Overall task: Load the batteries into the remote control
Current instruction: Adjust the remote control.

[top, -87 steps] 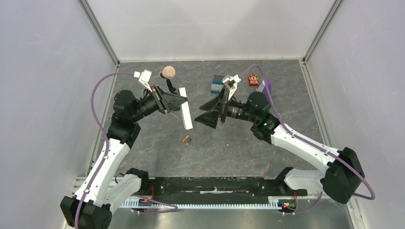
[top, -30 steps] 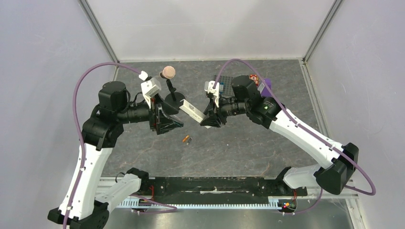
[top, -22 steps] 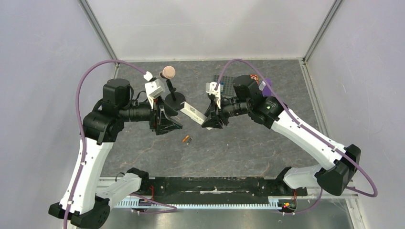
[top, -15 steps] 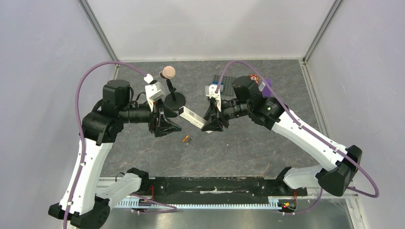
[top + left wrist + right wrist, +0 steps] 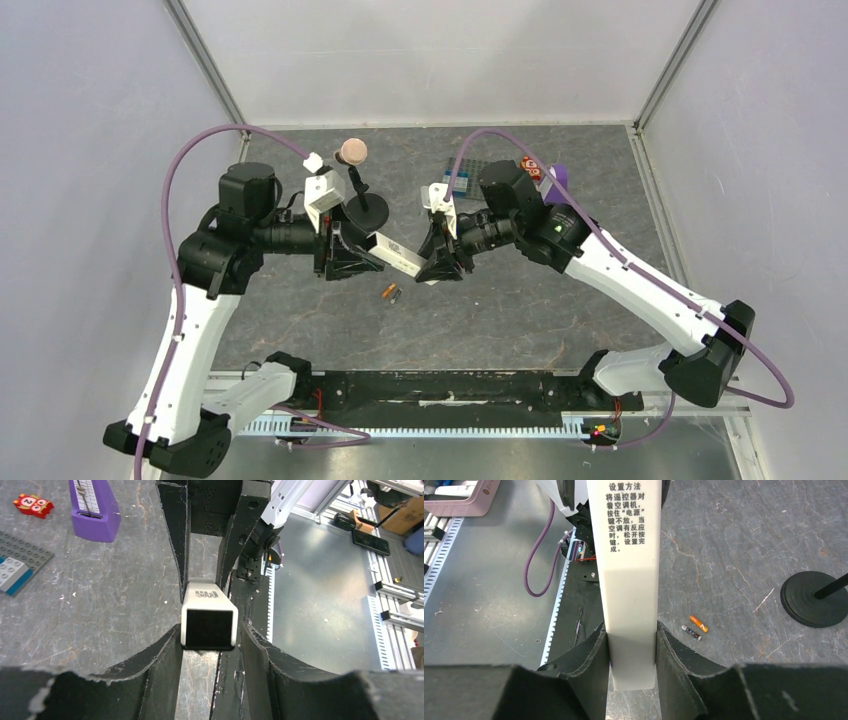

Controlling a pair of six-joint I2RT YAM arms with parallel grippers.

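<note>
Your right end effector clamps the white remote control above the tabletop. The left end effector brackets its end, grip unclear. Seemingly mid-regrasp; batteries lie loose below, likely needing picking next.

From above, the remote control has both ends showing, one at the left gripper's fingertips, the other just past the right gripper's fingers. The batteries are too small there to tell their ends apart. In the right wrist view the remote's left end runs off the top edge. In the left wrist view I can't tell whether that gripper's fingers actually press on it.
</note>
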